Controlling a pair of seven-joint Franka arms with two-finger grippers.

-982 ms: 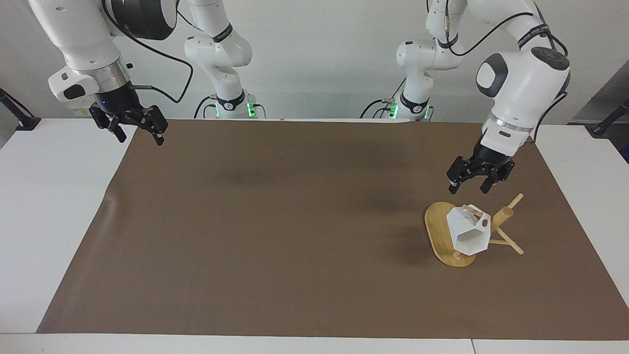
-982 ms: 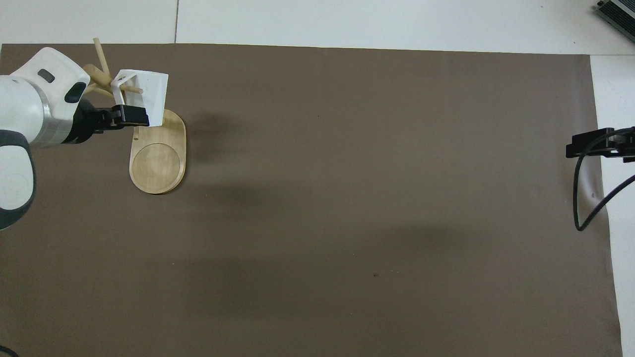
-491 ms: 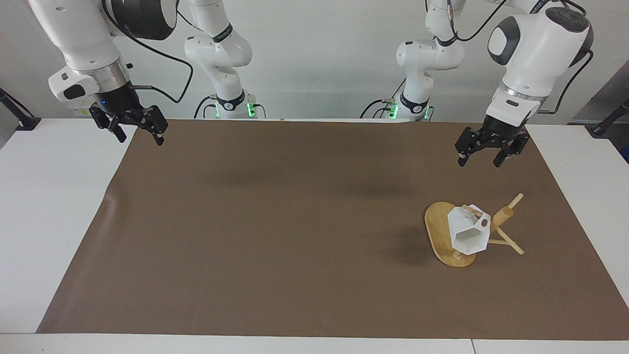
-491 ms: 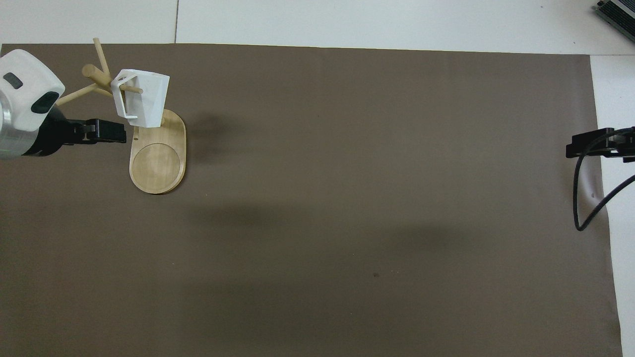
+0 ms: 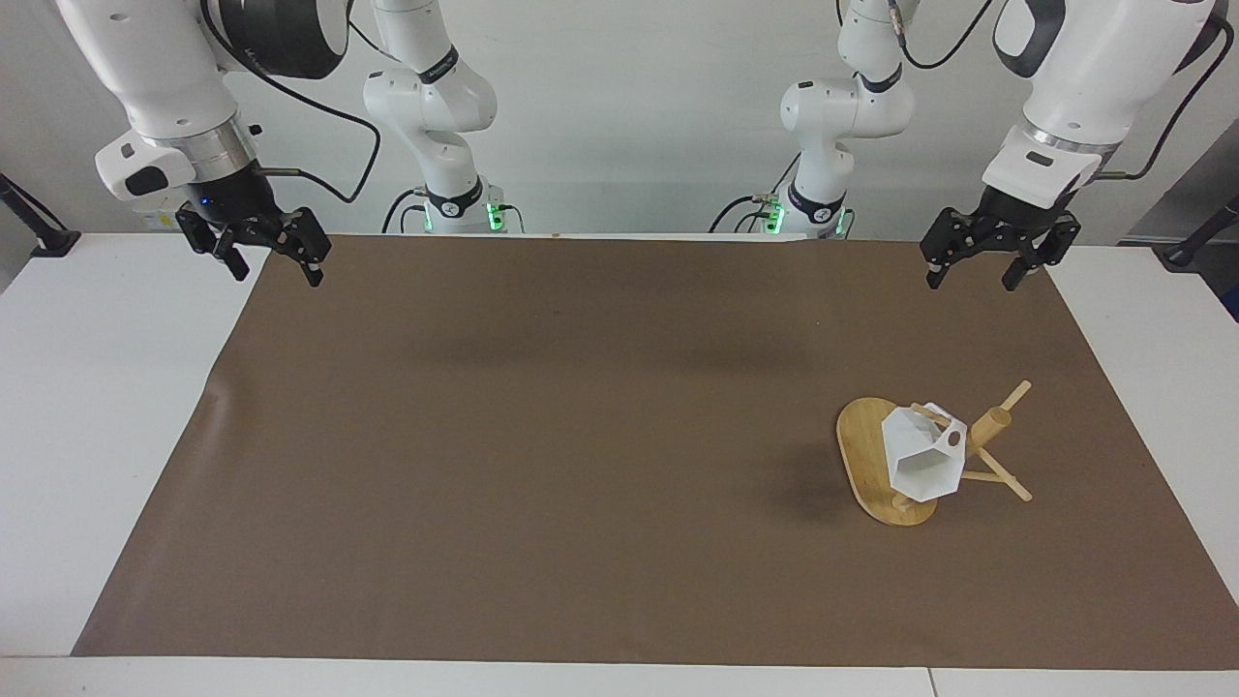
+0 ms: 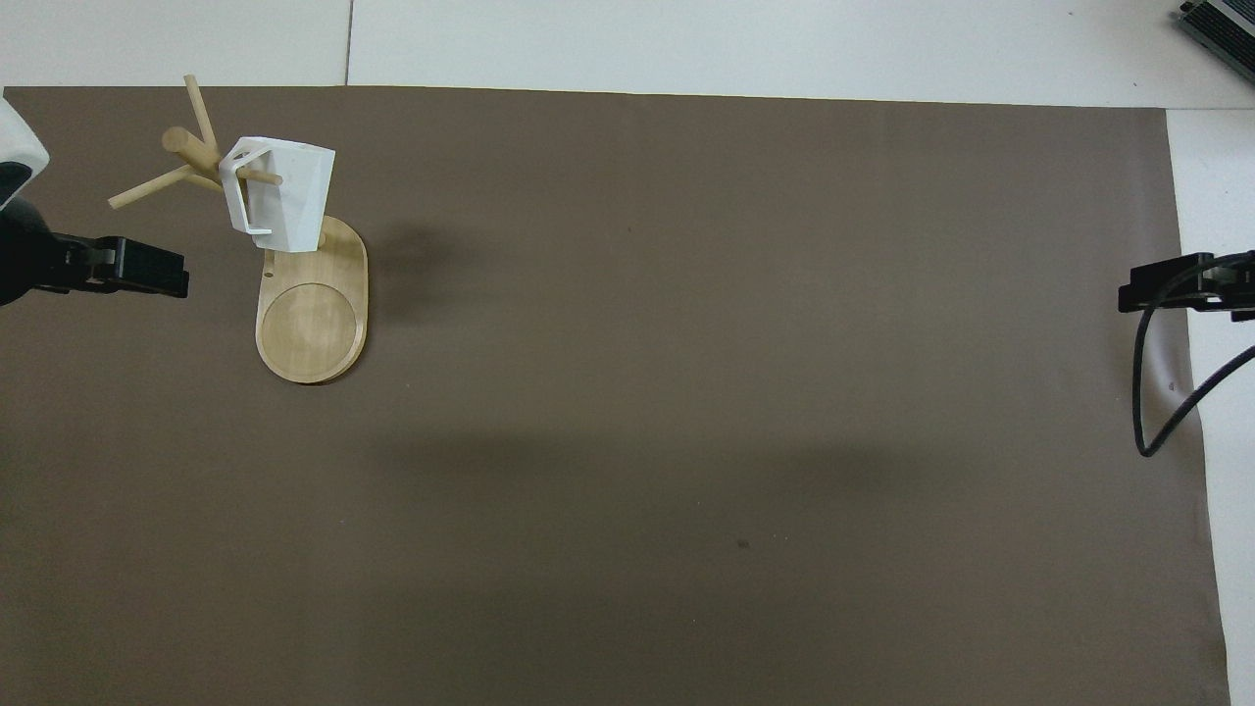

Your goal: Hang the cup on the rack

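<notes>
Jaws spread wide on the left gripper (image 5: 992,263), nothing between them, and it hangs high over the mat by the rack, at the left arm's end of the desk (image 5: 1152,387). The cup (image 5: 924,455) is on the rack (image 5: 886,465), its tab handle threaded over a peg and its body tilted, hanging over the oval base; the job looks done. The risk from here, as I read it: that peg is thin and the cup sits askew, so any knock to the desk or the rack could slide it off the peg's end or tip the whole tree. Left arm is raised with the wrist pointing down and well clear. Right gripper (image 5: 259,250) waits over the mat's side at its own end, jaws apart and empty too.
</notes>
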